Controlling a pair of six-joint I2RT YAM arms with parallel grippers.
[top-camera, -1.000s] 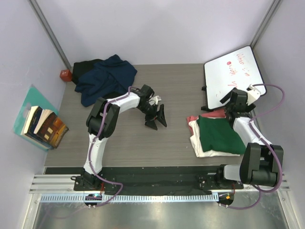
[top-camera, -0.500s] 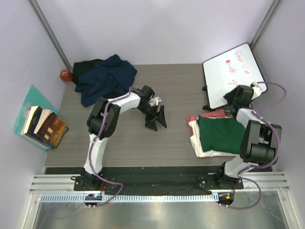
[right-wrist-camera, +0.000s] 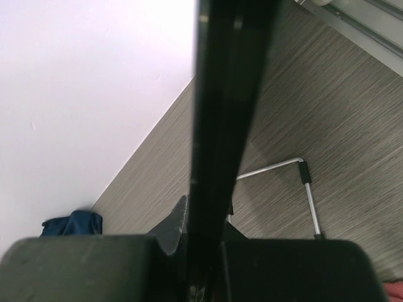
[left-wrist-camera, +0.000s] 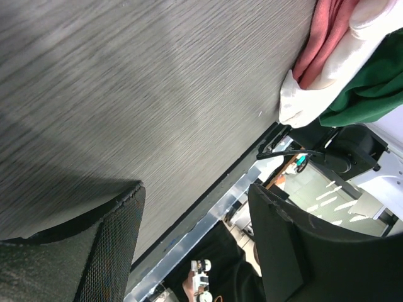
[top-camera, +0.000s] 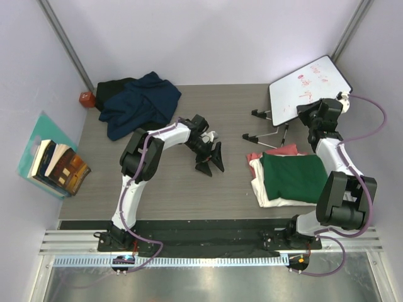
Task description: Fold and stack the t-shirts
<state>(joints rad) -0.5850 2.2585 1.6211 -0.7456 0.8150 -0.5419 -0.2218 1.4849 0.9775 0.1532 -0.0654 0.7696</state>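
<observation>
1. Stack of folded t-shirts sat at the right of the tabletop (top-camera: pixel 214 113): the dark green t-shirt (top-camera: pixel 293 176) lay on top, the cream-white t-shirt (top-camera: pixel 267 198) under it, and the pink-red t-shirt (top-camera: pixel 277 151) peeked out at the far edge.
2. The navy blue t-shirt (top-camera: pixel 138 104) and the black t-shirt (top-camera: pixel 113 87) lay crumpled together, unfolded, in the far left corner.
3. The right pincer (top-camera: pixel 322 112) was closed on the edge of the whiteboard (top-camera: pixel 308 82) just beyond the stack. Its wrist view showed the thin dark rim running between the fingers and the wire legs (right-wrist-camera: pixel 307 189) beneath.
4. The left pincer (top-camera: pixel 211 162) hung wide open and empty over the bare middle, between heap and stack.
5. The step in hand looked like shifting the board away from the stack, not folding.
6. Next, the board would need setting down clear of the shirts and releasing. The left arm could then reach for the navy blue t-shirt and draw it to the open middle for spreading.
</observation>
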